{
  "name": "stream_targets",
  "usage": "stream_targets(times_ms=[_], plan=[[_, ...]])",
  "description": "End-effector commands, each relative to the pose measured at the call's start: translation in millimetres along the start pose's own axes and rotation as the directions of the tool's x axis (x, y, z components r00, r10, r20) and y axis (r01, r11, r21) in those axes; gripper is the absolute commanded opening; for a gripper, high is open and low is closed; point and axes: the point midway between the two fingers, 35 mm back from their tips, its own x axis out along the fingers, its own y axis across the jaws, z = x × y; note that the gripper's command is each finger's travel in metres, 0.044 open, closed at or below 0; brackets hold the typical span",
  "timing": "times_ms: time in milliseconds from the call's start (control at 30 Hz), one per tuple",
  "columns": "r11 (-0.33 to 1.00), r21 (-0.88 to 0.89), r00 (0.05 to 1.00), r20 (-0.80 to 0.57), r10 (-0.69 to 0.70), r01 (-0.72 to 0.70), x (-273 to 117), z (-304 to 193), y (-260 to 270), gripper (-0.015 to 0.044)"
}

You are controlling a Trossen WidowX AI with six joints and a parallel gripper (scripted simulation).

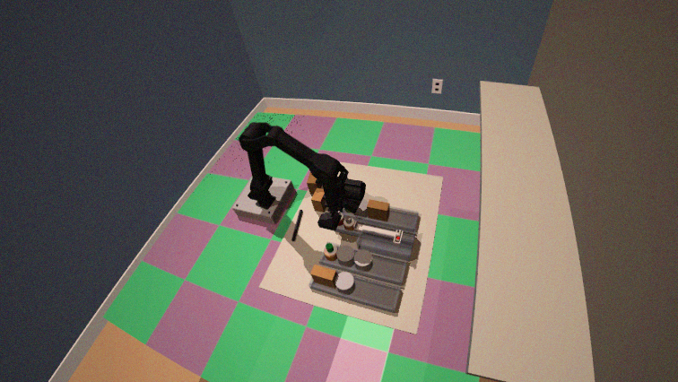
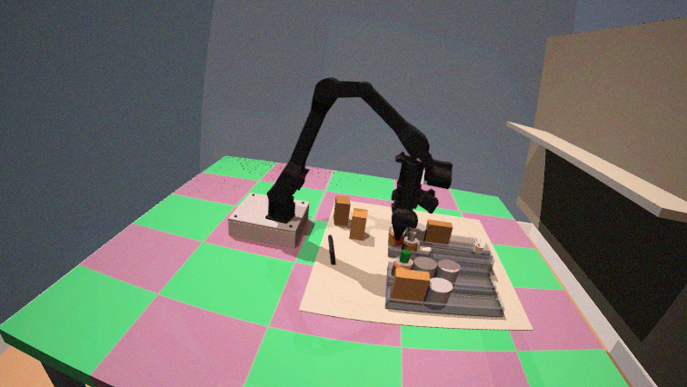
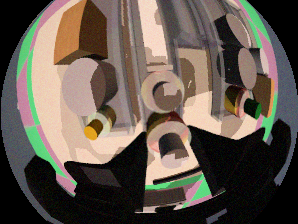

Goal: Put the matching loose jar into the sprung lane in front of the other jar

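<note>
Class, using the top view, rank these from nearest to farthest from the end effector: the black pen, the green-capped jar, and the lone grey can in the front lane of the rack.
1. Black pen: just left of the end effector, on the mat.
2. Green-capped jar: below it, at a middle lane's front.
3. Lone grey can: farthest, beside a brown box.

The first two are fairly close.
</note>
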Motion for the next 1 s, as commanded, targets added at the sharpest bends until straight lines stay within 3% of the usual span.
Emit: stream_targets(times_ms=[0, 967], plan=[[1.000, 0.006, 1.000, 0.028, -0.001, 0.001, -4.3, 10.4, -0.1, 0.0000], [1.000, 0.006, 1.000, 0.029, -0.001, 0.001, -7.3, 18.0, -0.2, 0.0000]])
